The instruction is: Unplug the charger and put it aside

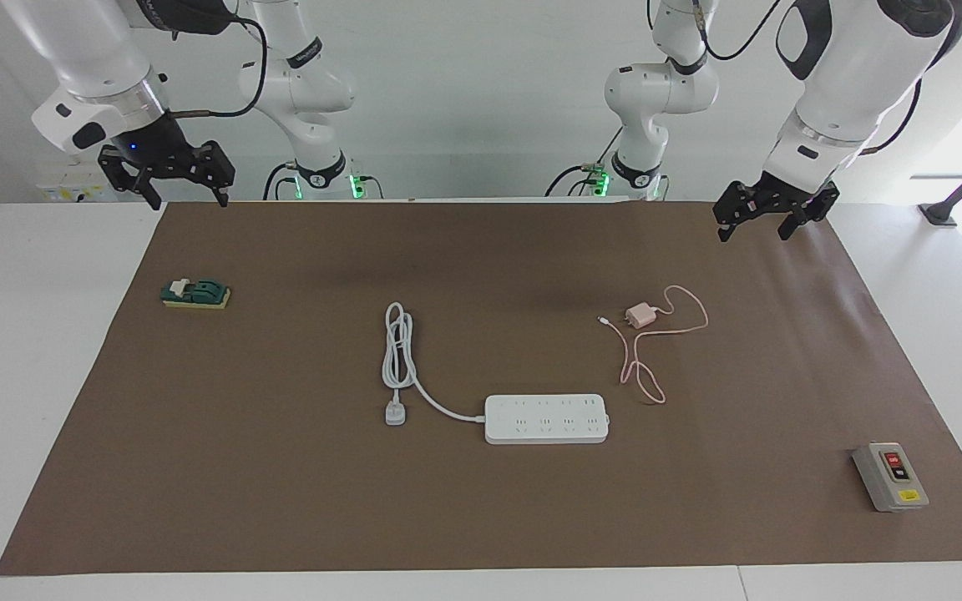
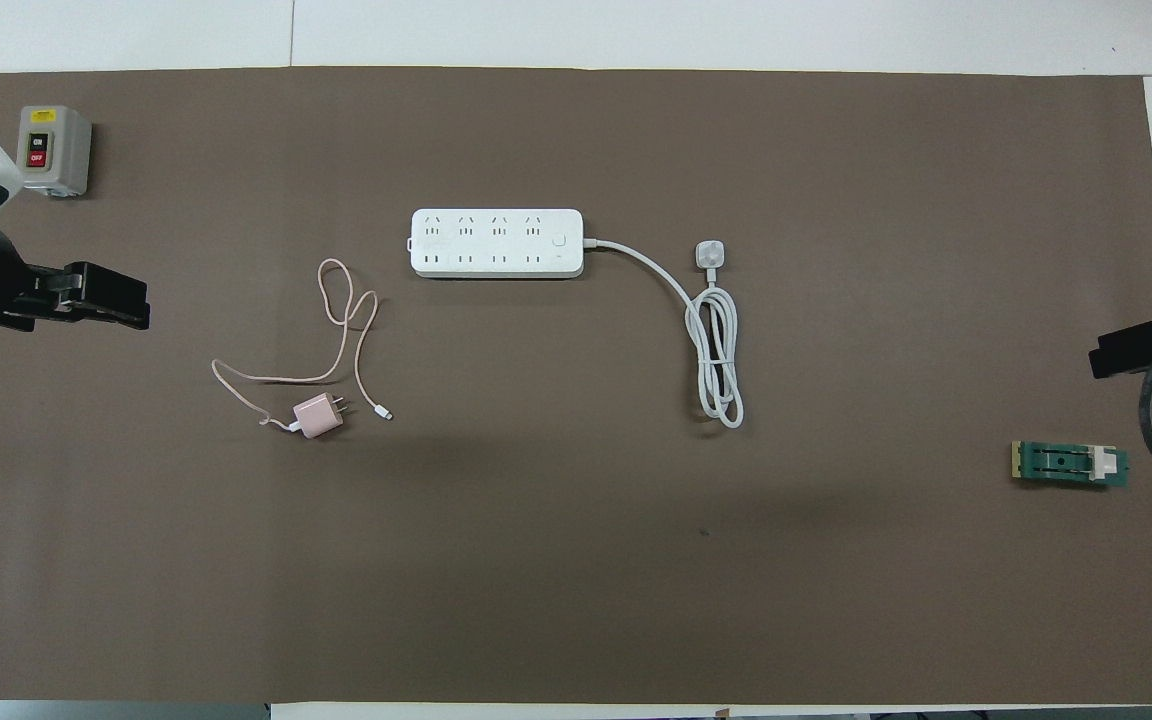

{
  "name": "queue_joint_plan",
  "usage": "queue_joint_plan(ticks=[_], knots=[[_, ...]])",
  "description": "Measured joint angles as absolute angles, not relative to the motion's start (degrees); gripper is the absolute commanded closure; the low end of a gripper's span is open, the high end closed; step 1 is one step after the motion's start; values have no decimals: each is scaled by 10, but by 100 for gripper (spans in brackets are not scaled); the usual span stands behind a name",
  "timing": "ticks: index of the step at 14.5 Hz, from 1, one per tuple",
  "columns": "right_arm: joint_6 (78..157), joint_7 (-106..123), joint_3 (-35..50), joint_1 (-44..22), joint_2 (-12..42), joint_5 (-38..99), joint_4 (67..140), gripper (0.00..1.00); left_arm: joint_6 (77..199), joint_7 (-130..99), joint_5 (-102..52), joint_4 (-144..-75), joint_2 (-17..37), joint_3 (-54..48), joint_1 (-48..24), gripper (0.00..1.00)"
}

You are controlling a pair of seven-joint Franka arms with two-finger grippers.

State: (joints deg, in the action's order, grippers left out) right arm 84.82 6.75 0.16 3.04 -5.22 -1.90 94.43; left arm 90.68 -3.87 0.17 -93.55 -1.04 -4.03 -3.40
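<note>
The pale pink charger [image 1: 639,315] lies on the brown mat with its prongs free, its thin pink cable [image 1: 652,342] looped beside it. It sits apart from the white power strip [image 1: 546,418], nearer to the robots and toward the left arm's end. It also shows in the overhead view [image 2: 319,416]. My left gripper [image 1: 754,234] is open and empty, raised over the mat at the left arm's end, well away from the charger. My right gripper [image 1: 187,199] is open and empty, raised over the mat's edge at the right arm's end.
The power strip's thick white cord [image 1: 397,355] is coiled on the mat and ends in a white plug [image 1: 396,414]. A grey on/off switch box [image 1: 890,477] stands near the mat's corner at the left arm's end. A green knife switch [image 1: 195,293] lies toward the right arm's end.
</note>
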Motion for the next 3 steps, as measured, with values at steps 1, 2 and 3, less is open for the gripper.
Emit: queue_joint_plan(ticks=[1,2,3], knots=[[848,68,2,30,-52,-19,944,0,906,-39,2,-936,-10,-40,-34,0],[848,68,2,30,-52,-19,944,0,905,-39,2,-936,-10,-40,-34,0],[848,68,2,29,-52,-19,944,0,904,-38,2,-936,-10,-40,-34,0]])
